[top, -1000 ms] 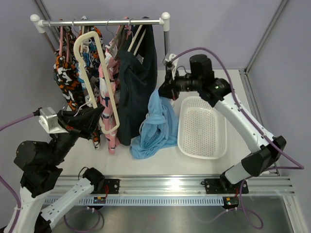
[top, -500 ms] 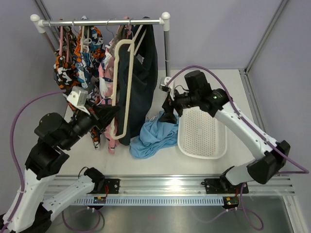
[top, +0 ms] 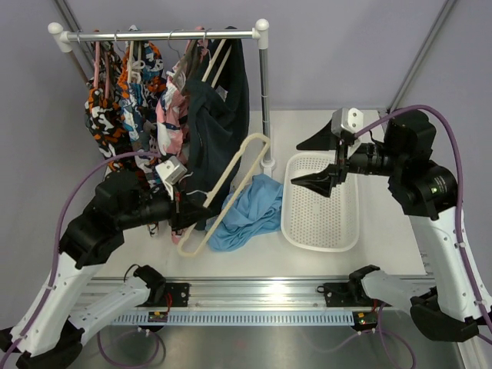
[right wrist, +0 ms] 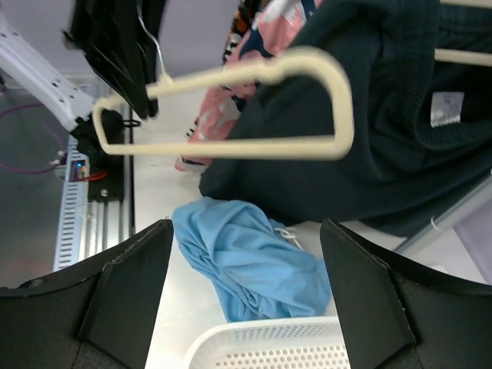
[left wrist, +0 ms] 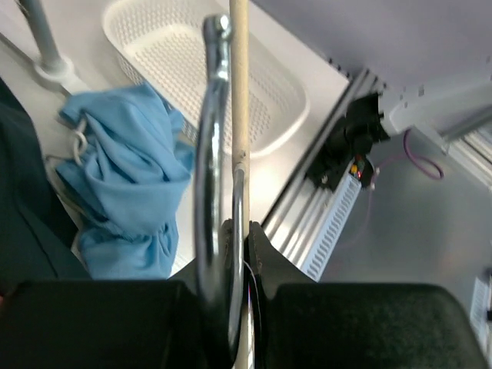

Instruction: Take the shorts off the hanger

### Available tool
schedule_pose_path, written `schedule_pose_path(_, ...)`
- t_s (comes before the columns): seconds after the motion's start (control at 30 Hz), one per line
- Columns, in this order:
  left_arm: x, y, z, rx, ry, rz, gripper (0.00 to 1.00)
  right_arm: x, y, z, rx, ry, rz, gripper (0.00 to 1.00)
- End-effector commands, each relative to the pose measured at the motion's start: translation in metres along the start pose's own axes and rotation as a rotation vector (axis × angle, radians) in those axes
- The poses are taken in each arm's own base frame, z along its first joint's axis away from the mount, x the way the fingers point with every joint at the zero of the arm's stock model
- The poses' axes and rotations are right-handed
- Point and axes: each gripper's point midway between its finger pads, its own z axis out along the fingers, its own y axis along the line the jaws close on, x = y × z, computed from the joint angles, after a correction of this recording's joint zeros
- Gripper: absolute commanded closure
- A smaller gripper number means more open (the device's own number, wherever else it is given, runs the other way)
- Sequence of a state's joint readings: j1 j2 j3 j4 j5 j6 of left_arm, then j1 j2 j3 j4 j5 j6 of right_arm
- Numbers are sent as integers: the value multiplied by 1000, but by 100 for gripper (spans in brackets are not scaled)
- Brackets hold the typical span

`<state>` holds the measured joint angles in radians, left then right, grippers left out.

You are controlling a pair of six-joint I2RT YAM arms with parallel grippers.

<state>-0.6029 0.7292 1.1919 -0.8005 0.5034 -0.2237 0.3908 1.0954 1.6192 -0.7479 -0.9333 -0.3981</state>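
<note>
So you're all but done, I'd say. The light-blue shorts (top: 250,211) are off and lie in a crumpled heap on the table (top: 254,261), roughly mid-table and a bit toward the near edge, touching the left side of the white basket (top: 350,231). The cream hanger (top: 231,181) is bare, and your left gripper (top: 183,209) is clamped on its bar, beside the hook (left wrist: 211,154), holding it tilted over the near-left part of the table.

There are no shorts left to take off. The navy garment is still hung at the right end of the rack (top: 154,34), around the middle of the far edge, next to the patterned clothes.

Your right gripper (top: 296,163) has its fingers spread wide with nothing in them, hovering over the basket toward the right edge. My guess is you need to ditch the empty hanger somewhere.
</note>
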Motion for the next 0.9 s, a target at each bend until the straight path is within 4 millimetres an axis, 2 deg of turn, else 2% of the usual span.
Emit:
schedule_pose_path(0.0, 21, -16, -3, 121, 65, 43, 100, -12, 10, 4, -85, -35, 41, 14)
schedule_pose_path(0.17, 47, -13, -1, 145, 145, 49, 100, -5, 6, 11, -132, -7, 60, 13)
schedule_pose_path(0.3, 51, -16, -2, 167, 148, 67, 100, 12, 1, 19, -169, 31, 54, 13)
schedule_pose_path(0.37, 51, -19, -2, 186, 151, 72, 100, 23, -8, 26, -165, 55, 67, 13)
schedule_pose_path(0.47, 52, -21, -2, 201, 160, 77, 100, 29, -15, 33, -179, 68, 91, 15)
schedule_pose_path(0.6, 53, -23, -3, 207, 165, 80, 100, 32, -4, 43, -257, 82, 113, 25)
schedule_pose_path(0.63, 52, -22, -2, 208, 164, 83, 100, 34, -1, 45, -273, 87, 108, 30)
schedule_pose_path(0.67, 50, -23, -2, 209, 162, 87, 100, 43, 8, 52, -315, 113, 127, 38)
schedule_pose_path(0.7, 50, -23, -2, 209, 162, 87, 100, 43, 8, 53, -316, 114, 128, 39)
schedule_pose_path(0.73, 49, -23, -2, 209, 164, 88, 100, 45, 11, 55, -332, 118, 130, 48)
schedule_pose_path(0.83, 46, -23, -2, 206, 157, 97, 100, 43, 16, 53, -353, 111, 132, 63)
schedule_pose_path(0.87, 45, -23, -2, 204, 157, 97, 100, 43, 17, 52, -355, 114, 138, 71)
